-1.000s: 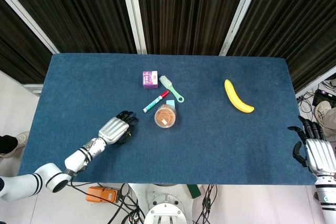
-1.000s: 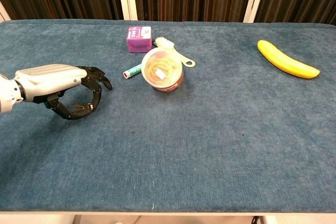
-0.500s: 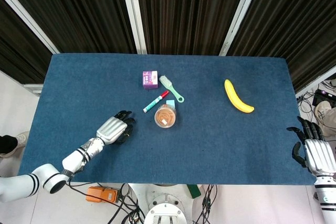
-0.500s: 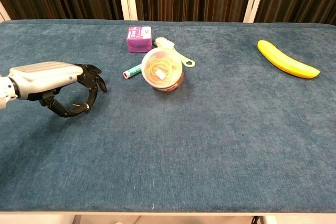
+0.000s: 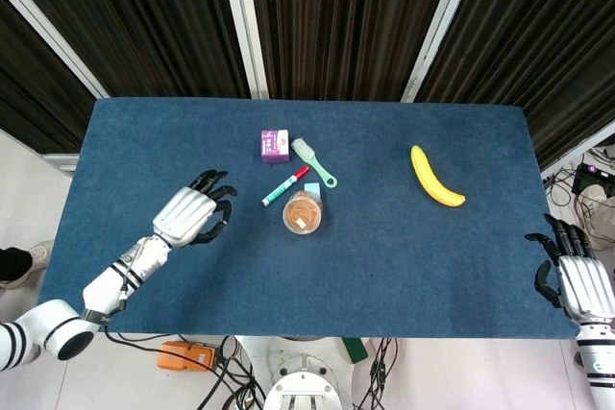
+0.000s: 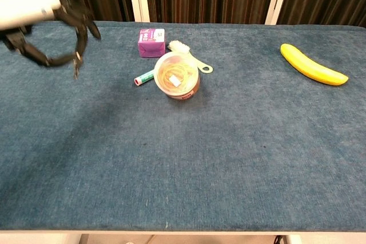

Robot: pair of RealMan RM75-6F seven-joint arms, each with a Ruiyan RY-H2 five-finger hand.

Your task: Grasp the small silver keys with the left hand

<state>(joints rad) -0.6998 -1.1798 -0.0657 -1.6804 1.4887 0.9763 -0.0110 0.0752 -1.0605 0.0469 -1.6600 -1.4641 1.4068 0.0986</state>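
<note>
One left robot hand (image 6: 40,30) hangs above the desk (image 6: 229,158), its dark fingers curled around the small silver keys (image 6: 76,64), which dangle clear of the cloth. The right robot hand (image 5: 574,271) rests at the desk's edge, fingers spread and holding nothing.

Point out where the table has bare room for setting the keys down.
Bare cloth spans the table's near half and the strip between the cup and banana. The crowded spot is around the cup: marker, brush, purple box.
</note>
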